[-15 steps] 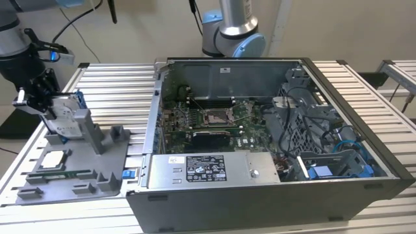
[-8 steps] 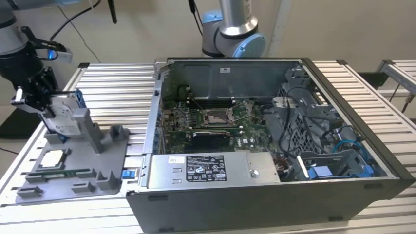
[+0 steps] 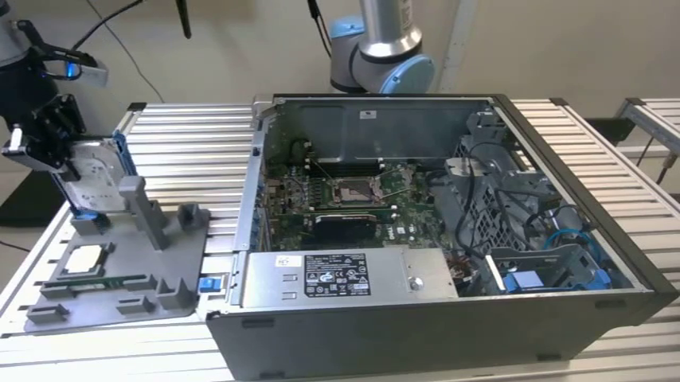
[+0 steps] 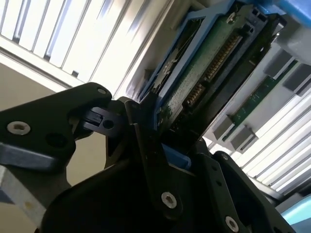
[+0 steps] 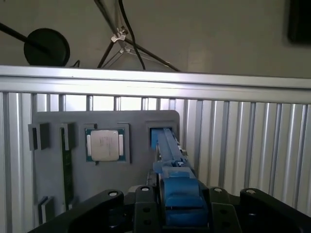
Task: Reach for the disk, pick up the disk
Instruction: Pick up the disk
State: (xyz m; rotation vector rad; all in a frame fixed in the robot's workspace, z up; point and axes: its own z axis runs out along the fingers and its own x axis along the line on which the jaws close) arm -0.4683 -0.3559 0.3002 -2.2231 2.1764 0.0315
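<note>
The disk [image 3: 98, 169] stands on edge at the far end of the grey fixture plate [image 3: 175, 259], at the exterior view's left. Its silver face and blue side rails show. My gripper [image 3: 62, 163] is down over the disk's upper part. In the second wrist view the disk [image 4: 204, 73] shows its green circuit board and blue rail, which run between my gripper's [image 4: 177, 150] black fingers [image 4: 146, 155]. The jaws press on both sides of it. In the first wrist view the disk's blue edge [image 5: 170, 150] sits in my gripper [image 5: 177, 194].
An open computer case [image 3: 531, 326] takes up the middle and the exterior view's right. The fixture plate also carries a square silver chip [image 3: 85, 259], a memory stick [image 3: 101, 282] and grey posts [image 3: 143, 211]. Part of another robot arm shows behind the case, beyond the slatted metal table [image 3: 197, 135].
</note>
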